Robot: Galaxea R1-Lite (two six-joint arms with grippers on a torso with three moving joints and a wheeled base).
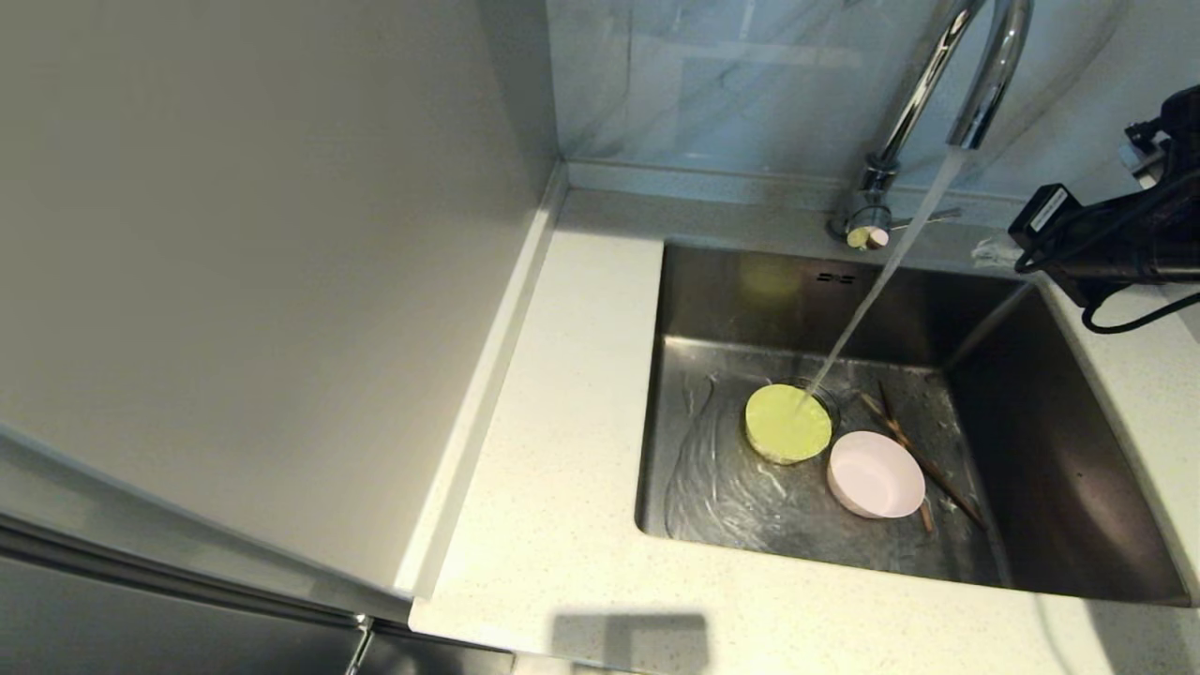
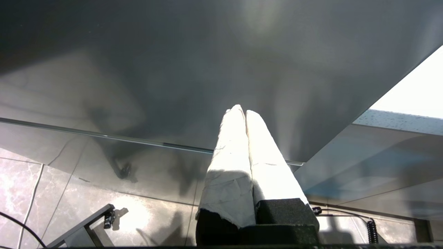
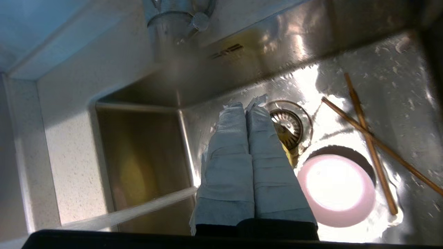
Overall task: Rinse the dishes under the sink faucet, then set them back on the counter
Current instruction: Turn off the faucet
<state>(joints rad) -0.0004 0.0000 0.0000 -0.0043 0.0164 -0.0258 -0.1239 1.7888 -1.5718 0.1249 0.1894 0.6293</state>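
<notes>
Right wrist view: fingers (image 3: 246, 105) hide most of yellow-green bowl (image 3: 289, 152)

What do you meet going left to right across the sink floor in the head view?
Yellow-green bowl under the running water, then pink bowl, then the crossed chopsticks beside it.

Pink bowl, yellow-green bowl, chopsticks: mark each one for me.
pink bowl (image 1: 877, 473): head view, middle of its inside.
yellow-green bowl (image 1: 787, 424): head view, centre of its water-struck face.
chopsticks (image 3: 367, 135): right wrist view, where the two sticks cross.
</notes>
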